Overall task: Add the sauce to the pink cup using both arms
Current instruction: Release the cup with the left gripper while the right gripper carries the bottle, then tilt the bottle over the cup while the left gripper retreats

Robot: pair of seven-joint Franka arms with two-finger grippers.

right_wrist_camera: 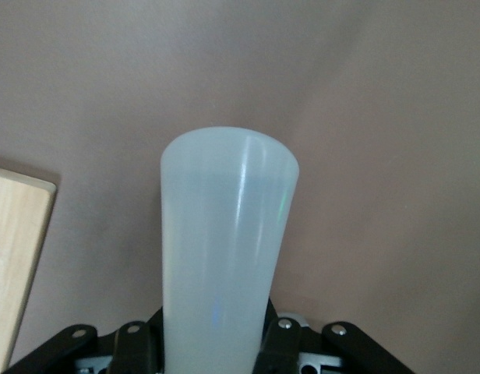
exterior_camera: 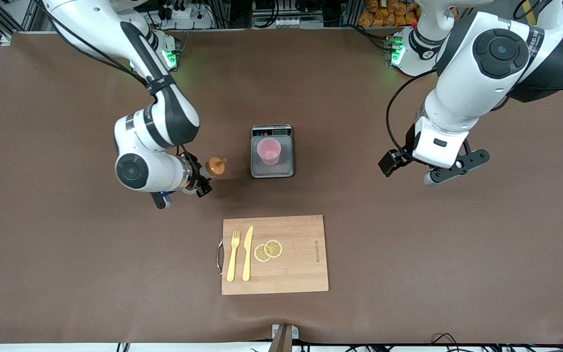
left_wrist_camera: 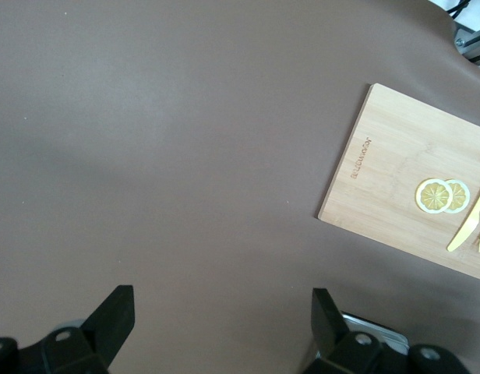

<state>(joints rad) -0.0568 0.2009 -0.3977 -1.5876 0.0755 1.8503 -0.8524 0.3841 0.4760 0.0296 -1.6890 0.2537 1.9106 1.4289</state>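
The pink cup (exterior_camera: 269, 150) stands upright on the grey scale (exterior_camera: 286, 167) in the middle of the table. My right gripper (exterior_camera: 199, 179) is shut on the sauce bottle (exterior_camera: 214, 166), beside the scale toward the right arm's end; its orange cap and nozzle point toward the cup. In the right wrist view the whitish bottle body (right_wrist_camera: 224, 241) fills the space between the fingers of my right gripper (right_wrist_camera: 217, 354), and the cap is hidden. My left gripper (exterior_camera: 408, 170) is open and empty above bare table toward the left arm's end; its fingers stand wide apart in the left wrist view (left_wrist_camera: 220, 323).
A wooden cutting board (exterior_camera: 281, 264) lies nearer to the front camera than the scale, with a yellow fork (exterior_camera: 233, 255), a yellow knife (exterior_camera: 248, 253) and two lemon slices (exterior_camera: 268, 250) on it. The board also shows in the left wrist view (left_wrist_camera: 396, 179).
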